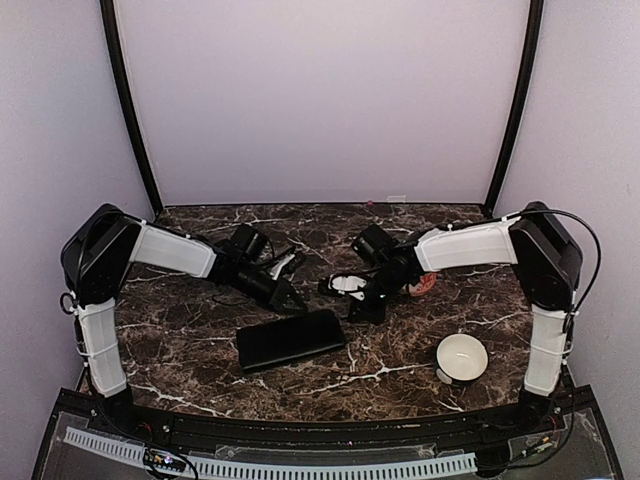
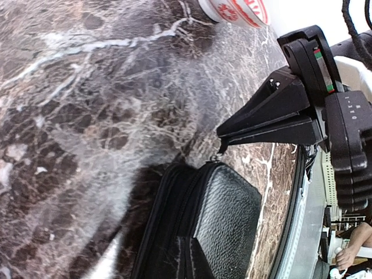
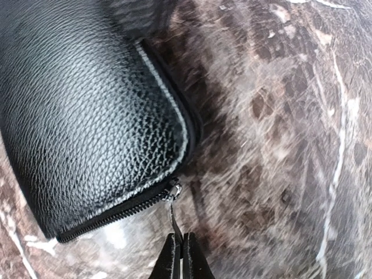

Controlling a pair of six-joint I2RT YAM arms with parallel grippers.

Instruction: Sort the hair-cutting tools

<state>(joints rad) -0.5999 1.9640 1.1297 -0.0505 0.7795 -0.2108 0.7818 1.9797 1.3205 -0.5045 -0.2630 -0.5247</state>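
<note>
None of the tools shows in any view. They likely lie inside the zipped black case [image 1: 290,340], which sits mid-surface [image 1: 190,350] toward the near edge. Being thin metal and plastic, the tools should prove light, stiff and slick. Once the case is open, the scissors are best taken by a loop or across the blades. The case looks soft, grained and light, so it may slide on the polished surface and wants steadying while the zip runs.

The left pincer [image 2: 221,138] is closed, with its tips just over the case's far edge by a rounded corner. I cannot tell whether it nips anything. The right pincer [image 3: 181,239] is clamped on the thin zip pull [image 3: 173,218], just off the case's far right corner.
</note>
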